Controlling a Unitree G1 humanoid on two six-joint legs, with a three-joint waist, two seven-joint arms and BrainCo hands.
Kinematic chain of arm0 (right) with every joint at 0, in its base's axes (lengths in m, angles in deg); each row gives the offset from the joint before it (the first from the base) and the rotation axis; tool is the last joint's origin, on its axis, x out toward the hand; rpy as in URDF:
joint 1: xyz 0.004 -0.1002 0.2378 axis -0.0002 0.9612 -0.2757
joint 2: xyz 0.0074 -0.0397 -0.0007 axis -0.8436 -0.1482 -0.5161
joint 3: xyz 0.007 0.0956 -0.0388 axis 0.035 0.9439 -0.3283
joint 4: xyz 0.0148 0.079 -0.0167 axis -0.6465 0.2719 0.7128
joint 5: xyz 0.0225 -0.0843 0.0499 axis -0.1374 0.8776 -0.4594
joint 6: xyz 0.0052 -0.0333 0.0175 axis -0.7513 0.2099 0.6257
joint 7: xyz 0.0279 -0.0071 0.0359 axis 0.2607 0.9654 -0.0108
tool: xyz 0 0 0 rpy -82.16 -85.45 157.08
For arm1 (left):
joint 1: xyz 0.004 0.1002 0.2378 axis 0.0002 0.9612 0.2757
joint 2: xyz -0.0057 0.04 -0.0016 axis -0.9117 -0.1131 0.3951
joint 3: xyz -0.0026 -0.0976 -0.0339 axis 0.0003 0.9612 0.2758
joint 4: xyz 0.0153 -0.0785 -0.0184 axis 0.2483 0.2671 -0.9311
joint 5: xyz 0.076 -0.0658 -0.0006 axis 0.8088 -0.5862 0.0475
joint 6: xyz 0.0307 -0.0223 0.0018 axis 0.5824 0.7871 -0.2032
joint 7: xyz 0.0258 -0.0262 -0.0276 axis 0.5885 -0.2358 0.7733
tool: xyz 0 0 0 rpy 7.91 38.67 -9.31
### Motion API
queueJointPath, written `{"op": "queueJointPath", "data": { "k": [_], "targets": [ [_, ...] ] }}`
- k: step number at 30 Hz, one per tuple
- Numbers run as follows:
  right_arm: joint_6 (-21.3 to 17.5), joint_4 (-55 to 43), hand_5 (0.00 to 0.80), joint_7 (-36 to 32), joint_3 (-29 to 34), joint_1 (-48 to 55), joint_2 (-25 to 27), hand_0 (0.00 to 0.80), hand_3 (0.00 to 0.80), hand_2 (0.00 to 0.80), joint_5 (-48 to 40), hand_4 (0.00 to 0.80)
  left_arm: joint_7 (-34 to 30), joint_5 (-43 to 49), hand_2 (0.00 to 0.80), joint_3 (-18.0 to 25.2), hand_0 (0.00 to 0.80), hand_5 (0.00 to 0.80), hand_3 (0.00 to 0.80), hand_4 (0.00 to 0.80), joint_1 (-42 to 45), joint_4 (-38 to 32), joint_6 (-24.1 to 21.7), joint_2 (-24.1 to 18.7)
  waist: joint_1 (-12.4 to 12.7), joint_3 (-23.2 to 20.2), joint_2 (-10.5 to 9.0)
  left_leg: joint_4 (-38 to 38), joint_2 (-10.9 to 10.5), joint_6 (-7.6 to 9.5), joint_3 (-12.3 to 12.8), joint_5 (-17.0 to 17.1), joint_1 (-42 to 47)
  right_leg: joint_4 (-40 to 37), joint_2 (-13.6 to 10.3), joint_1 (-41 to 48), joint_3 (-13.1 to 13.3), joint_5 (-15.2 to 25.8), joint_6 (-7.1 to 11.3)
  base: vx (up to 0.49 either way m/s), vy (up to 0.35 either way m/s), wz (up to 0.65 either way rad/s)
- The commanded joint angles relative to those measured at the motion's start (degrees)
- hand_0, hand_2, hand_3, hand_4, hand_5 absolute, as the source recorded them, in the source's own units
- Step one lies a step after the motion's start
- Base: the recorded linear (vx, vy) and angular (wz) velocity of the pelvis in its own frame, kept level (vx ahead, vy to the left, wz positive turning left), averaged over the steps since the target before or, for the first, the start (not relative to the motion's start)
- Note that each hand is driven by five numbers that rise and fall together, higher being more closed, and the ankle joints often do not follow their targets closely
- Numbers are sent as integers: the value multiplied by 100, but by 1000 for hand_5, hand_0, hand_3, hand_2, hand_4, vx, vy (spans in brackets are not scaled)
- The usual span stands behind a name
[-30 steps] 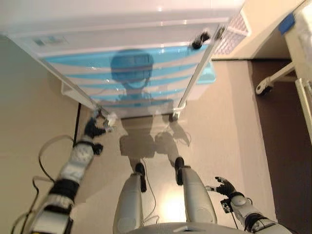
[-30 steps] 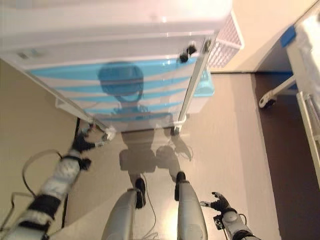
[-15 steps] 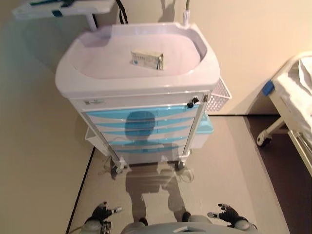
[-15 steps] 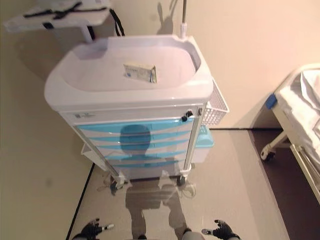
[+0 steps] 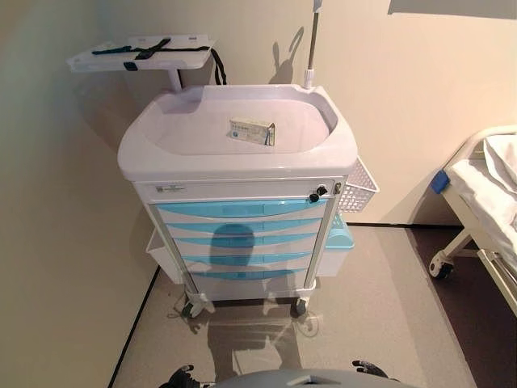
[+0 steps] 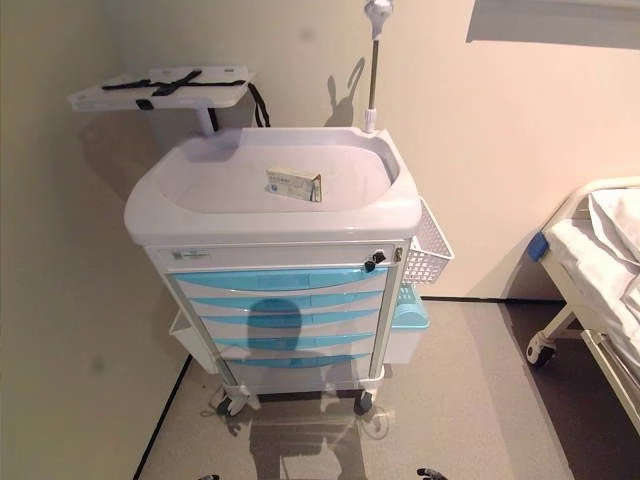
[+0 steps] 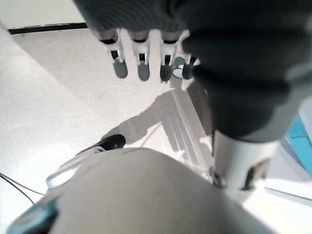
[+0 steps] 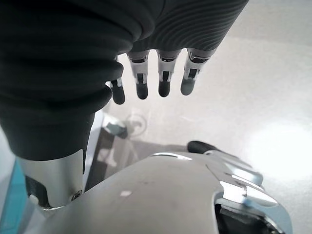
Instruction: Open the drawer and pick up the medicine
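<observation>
A white medical cart [image 5: 234, 171] stands against the wall with several blue drawers [image 5: 242, 208], all shut. A white medicine box [image 5: 251, 132] lies flat in the cart's recessed top, also seen in the right eye view [image 6: 294, 184]. My left hand [image 5: 179, 377] and right hand [image 5: 367, 368] barely show at the lower edge, low and well short of the cart. In the wrist views the left hand's fingers [image 7: 141, 53] and the right hand's fingers [image 8: 163, 73] hang straight over the floor and hold nothing.
A white wire basket [image 5: 359, 186] and a blue bin [image 5: 339, 236] hang on the cart's right side. A pole [image 5: 311, 44] rises behind it. A shelf with black straps [image 5: 141, 55] juts out at upper left. A wheeled bed [image 5: 485, 202] stands at right.
The camera has tilted up and back, so the whole cart and its top now show. My left hand has drawn back from the cart's lower left corner to the picture's lower edge.
</observation>
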Motion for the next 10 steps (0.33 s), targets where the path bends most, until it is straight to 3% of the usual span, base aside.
{"op": "queueJointPath", "data": {
  "k": [1, 10],
  "targets": [
    [-44, 192, 0, -21, -118, -277, -47, 0, 0, 0, -83, 0, -45, 290, 0, -13, 0, 0, 0, 0, -291, -29, -133, 16, 64, 12, -305, -165, -357, 195, 175, 240, -179, -224, 132, -53, -48, 340, 191, 0, 0, 0],
    [-71, 158, 0, 0, -185, -279, -1, 0, 0, 0, 71, 0, 12, 329, 0, 9, 0, 0, 0, 0, -287, -66, -182, -90, 46, 27, -306, -167, -342, 189, 182, 206, -110, -235, 140, 13, -30, 330, 186, 0, 0, 0]
  ]
}}
